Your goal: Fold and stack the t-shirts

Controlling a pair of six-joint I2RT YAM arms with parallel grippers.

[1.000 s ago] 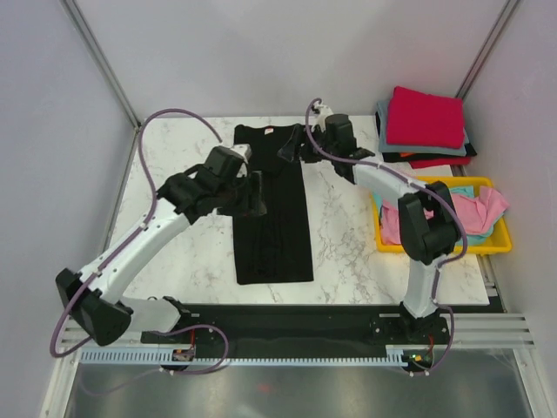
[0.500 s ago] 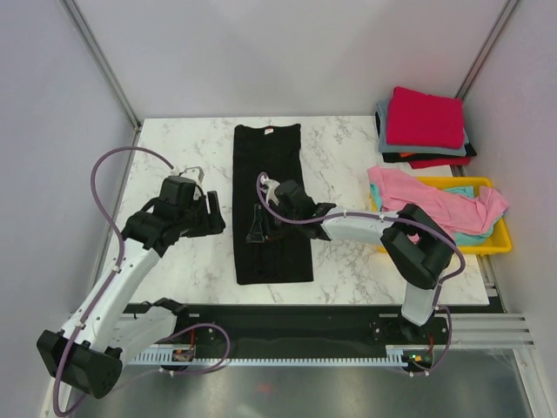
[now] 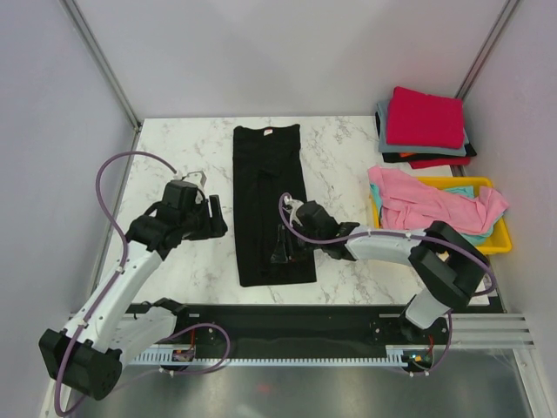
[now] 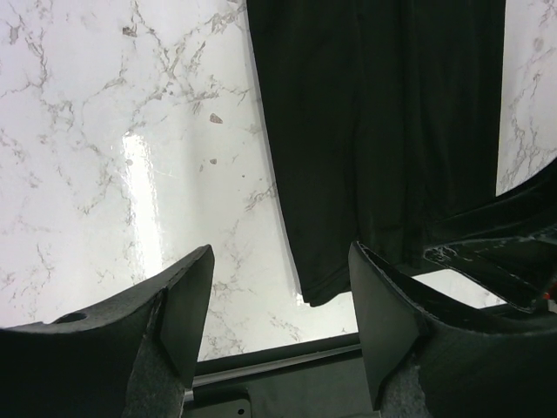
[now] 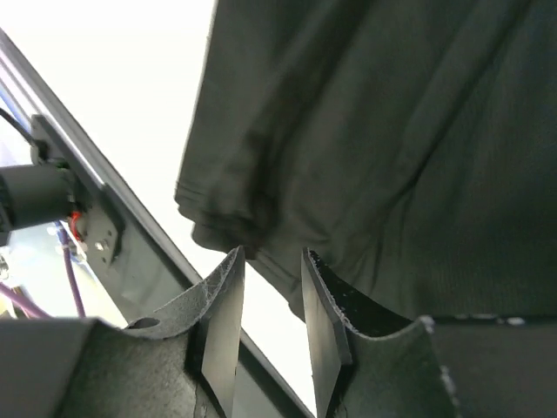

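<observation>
A black t-shirt (image 3: 270, 200) lies folded into a long narrow strip down the middle of the marble table, white neck label at the far end. My right gripper (image 3: 280, 248) hovers low over its near end, jaws a narrow gap apart with nothing between them. In the right wrist view the hem of the black t-shirt (image 5: 392, 131) lies just beyond the right gripper (image 5: 271, 254). My left gripper (image 3: 218, 219) stands open left of the strip. In the left wrist view the left gripper (image 4: 280, 252) frames bare marble and the corner of the black t-shirt (image 4: 383, 131).
A stack of folded t-shirts, red on top (image 3: 424, 117), sits at the back right. The yellow tray (image 3: 500, 239) at the right holds a pink t-shirt (image 3: 418, 200) that spills over its left rim, and a teal one (image 3: 474, 235). A black rail (image 3: 305, 318) runs along the near edge.
My right arm swung from the shirt's far end to its near end and its jaws narrowed. The left arm drew back leftward off the shirt. The pink t-shirt now drapes over the tray's left rim.
</observation>
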